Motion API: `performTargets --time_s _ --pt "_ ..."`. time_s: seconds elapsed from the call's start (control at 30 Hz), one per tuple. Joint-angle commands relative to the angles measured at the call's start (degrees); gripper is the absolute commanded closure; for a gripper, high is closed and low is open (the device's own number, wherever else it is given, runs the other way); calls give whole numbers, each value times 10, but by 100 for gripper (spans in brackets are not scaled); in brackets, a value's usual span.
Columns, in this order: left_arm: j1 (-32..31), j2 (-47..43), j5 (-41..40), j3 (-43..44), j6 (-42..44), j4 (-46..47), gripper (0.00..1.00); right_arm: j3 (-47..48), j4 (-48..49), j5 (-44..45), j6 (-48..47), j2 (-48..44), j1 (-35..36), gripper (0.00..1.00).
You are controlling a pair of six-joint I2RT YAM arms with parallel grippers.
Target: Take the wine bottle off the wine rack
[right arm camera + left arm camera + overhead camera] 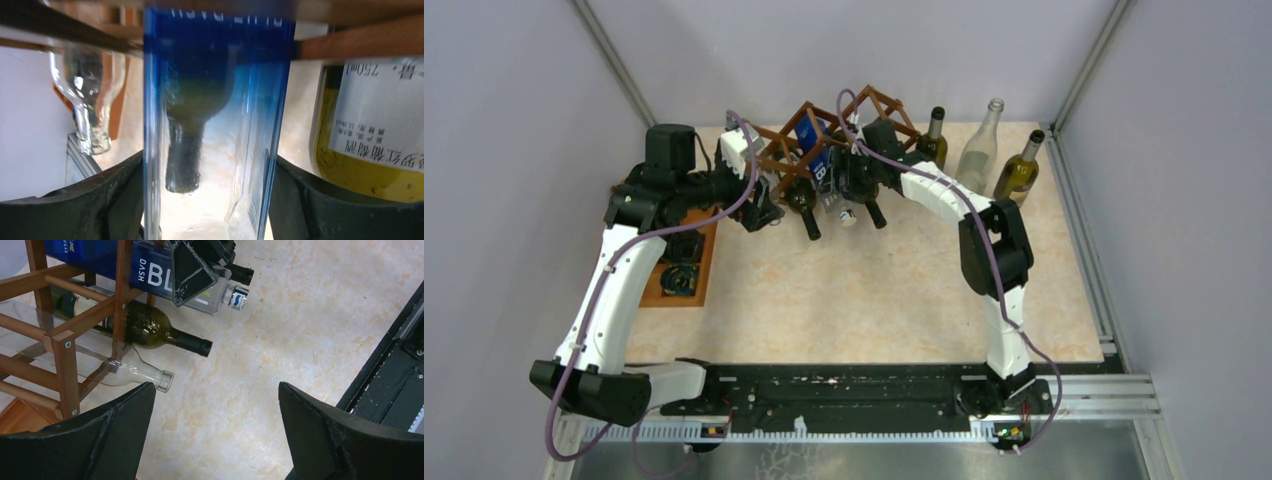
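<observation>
Now | right claw (210,195) clamps blue bottle (150,271), neck nearward | left claw (216,407) wide, empty

Wine rack (65,355) was reddish-brown wood w/ silver screw heads. Blue bottle (150,272): deep blue body fading to clear glass, white block lettering, silver cap w/ a blue band. Dark green bottle (150,330) had a black capsule; clear bottle (135,372) was colourless. Labelled bottle (350,170) was yellow-olive, its label white w/ black print. Table (300,315) was cream, marbled w/ peach-orange veins. Tray (708,255) was orange-brown. Left arm (609,290) & right arm (936,190) were white w/ black joints, cables (664,235) purple. Left gripper (216,405) & right gripper (210,200) were matte black. Back dark bottle (933,142) was dark green, back clear bottle (980,150) frosty-clear, back olive bottle (1018,172) olive-gold. Walls (514,100) were pale grey-lilac.
</observation>
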Motion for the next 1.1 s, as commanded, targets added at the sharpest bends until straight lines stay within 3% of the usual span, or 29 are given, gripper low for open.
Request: performTargets --time_s 0.0,0.1,0.23,0.33,0.53,0.67,0.83,1.07 --pt "2 -12 14 -4 0 14 1 36 44 -25 21 5 -3 28" --pt "2 -13 15 -8 5 14 1 31 44 -26 23 2 -3 39" --pt "2 -15 16 -16 17 15 1 14 49 -26 23 -14 -4 63" --pt "2 -17 18 -18 22 16 1 -2 56 -25 24 -30 -4 67" --pt "2 -27 33 -24 40 15 1 -55 73 -39 29 -84 -3 87" --pt "2 -59 84 -55 121 10 1 -130 95 -45 31 -160 1 100" --pt "1 -111 128 -104 270 -5 1 -232 89 -41 25 -265 17 100" --pt "1 -146 100 -158 464 -35 1 -358 84 -42 47 -418 40 100"
